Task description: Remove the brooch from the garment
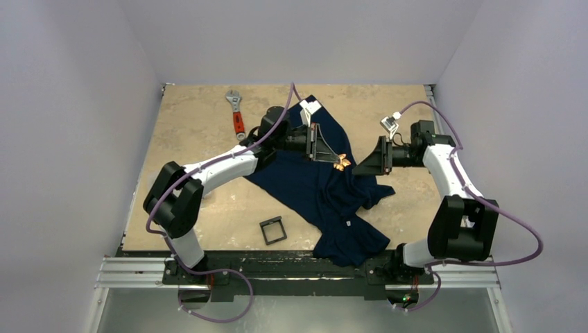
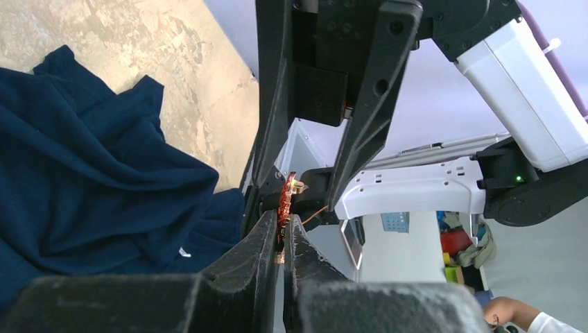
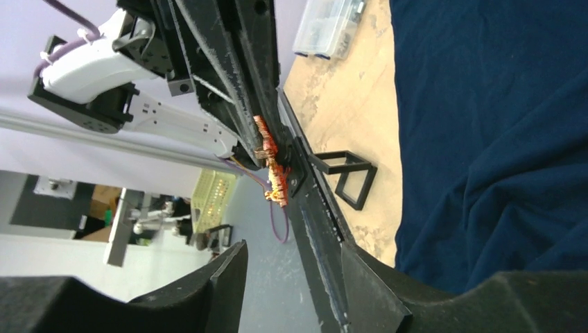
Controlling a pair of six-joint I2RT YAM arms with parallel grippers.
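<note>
The garment [image 1: 326, 194] is a dark navy T-shirt spread across the middle of the table, with a small white label [image 1: 348, 223]. My left gripper [image 1: 336, 158] is shut on the brooch [image 1: 341, 164], a tiny orange-gold ornament. In the left wrist view the brooch [image 2: 286, 198] sticks out from between the closed fingertips of the left gripper [image 2: 283, 225], held in the air off the cloth [image 2: 90, 173]. My right gripper [image 1: 360, 165] faces it from the right, open and empty. In the right wrist view the brooch [image 3: 270, 163] lies ahead of the open right gripper [image 3: 291, 277].
A wrench with an orange-red handle [image 1: 238, 114] lies at the back left of the table [image 1: 194, 125]. A small black square frame [image 1: 273, 230] sits near the front, left of the garment. A clear plastic box [image 3: 326, 28] shows in the right wrist view.
</note>
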